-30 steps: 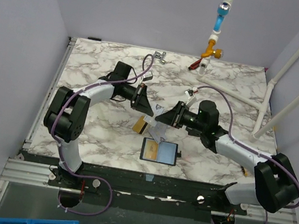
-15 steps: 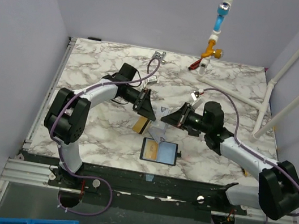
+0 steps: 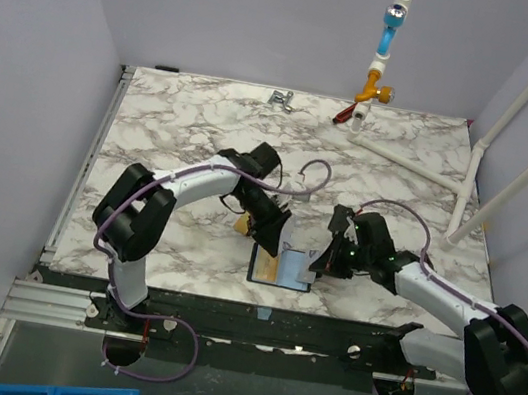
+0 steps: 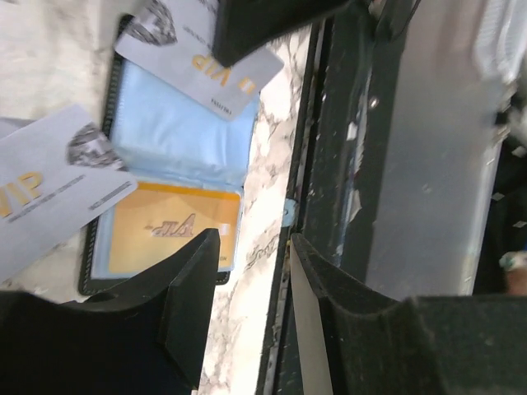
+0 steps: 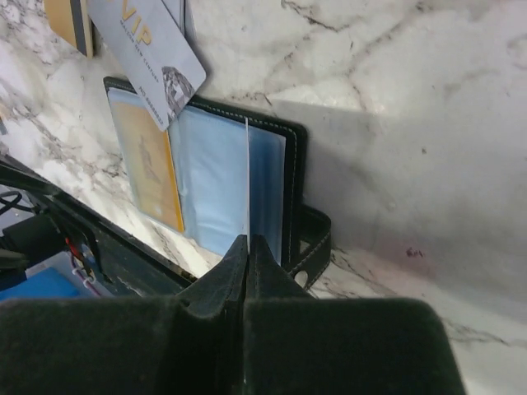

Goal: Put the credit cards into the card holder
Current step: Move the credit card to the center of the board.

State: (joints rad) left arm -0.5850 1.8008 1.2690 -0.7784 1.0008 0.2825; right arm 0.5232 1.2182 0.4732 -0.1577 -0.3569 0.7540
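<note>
The right gripper (image 5: pixel 247 247) is pinched shut on a pale grey-blue plastic card (image 4: pixel 189 66), held over the black folding card holder (image 5: pixel 295 173), which lies open mid-frame. To my judgement the card should enter low, its edge squared to a bluish pocket mouth, with the left gripper (image 4: pixel 251 243), fingers apart and holding nothing, pinning the holder. The right wrist view gives that card as a white line; the left wrist view shows its lettered face, upper left.

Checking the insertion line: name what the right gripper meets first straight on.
The grey card in the right gripper leads; it would probably meet the blue lining of the card holder; depth is unclear.
</note>
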